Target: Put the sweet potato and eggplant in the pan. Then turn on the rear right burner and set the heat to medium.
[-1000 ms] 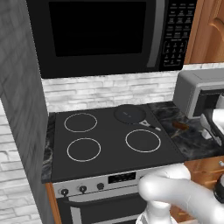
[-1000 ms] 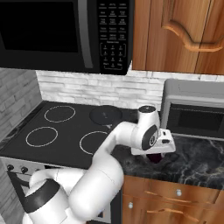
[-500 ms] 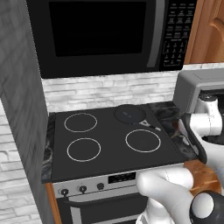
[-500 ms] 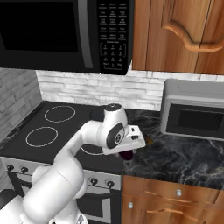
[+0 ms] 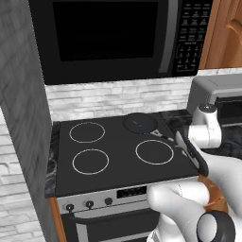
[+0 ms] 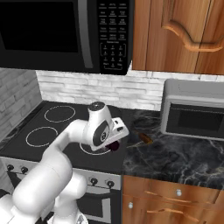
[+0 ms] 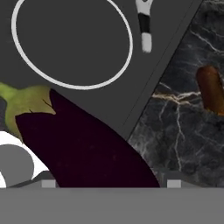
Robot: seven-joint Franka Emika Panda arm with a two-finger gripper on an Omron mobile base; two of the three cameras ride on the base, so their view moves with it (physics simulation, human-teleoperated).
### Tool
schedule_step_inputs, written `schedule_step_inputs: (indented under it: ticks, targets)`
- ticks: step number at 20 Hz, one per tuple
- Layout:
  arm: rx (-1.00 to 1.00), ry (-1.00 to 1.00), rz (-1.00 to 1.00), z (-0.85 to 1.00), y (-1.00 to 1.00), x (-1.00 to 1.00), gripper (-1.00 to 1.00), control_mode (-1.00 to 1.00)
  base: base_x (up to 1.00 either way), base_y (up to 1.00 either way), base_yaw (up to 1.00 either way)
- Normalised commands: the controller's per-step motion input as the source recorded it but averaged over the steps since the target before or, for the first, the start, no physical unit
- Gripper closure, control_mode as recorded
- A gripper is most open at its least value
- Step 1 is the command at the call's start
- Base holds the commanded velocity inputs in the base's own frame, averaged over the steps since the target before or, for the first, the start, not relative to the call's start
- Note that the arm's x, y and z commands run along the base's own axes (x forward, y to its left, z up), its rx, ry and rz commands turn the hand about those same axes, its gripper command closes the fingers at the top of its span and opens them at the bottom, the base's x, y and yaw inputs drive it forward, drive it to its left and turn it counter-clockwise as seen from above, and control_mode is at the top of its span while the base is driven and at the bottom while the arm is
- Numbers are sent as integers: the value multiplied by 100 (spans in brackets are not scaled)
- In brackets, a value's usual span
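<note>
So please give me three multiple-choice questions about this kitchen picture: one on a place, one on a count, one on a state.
1. Where does the sweet potato lie?
A. in the pan
B. on the dark counter right of the cooktop
C. on a front burner

2. How many bare white rings show on the cooktop?
A. three
B. two
C. five

3. What is the gripper doing?
A. open and empty
B. holding the eggplant
C. holding the pan

Answers: 1 B, it rests on marbled stone; 2 A, the fourth zone is under the pan; 3 B, the purple body sits between the fingers.
</note>
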Motion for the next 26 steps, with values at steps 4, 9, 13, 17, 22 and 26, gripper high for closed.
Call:
schedule_step_inputs:
  ticks: [4, 9, 13, 17, 22, 26]
  targets:
    - [11, -19, 16, 5, 15, 32, 100, -100, 0, 0, 0]
    - [8, -10, -2, 28, 1, 9, 100, -100, 0, 0, 0]
    - [4, 7, -35, 16, 0, 11, 100, -100, 0, 0, 0]
    - [10, 13, -48, 39, 0, 14, 100, -100, 0, 0, 0]
    - [19, 2, -48, 11, 0, 22, 100, -100, 0, 0, 0]
    - [20, 0, -37, 6, 0, 29, 100, -100, 0, 0, 0]
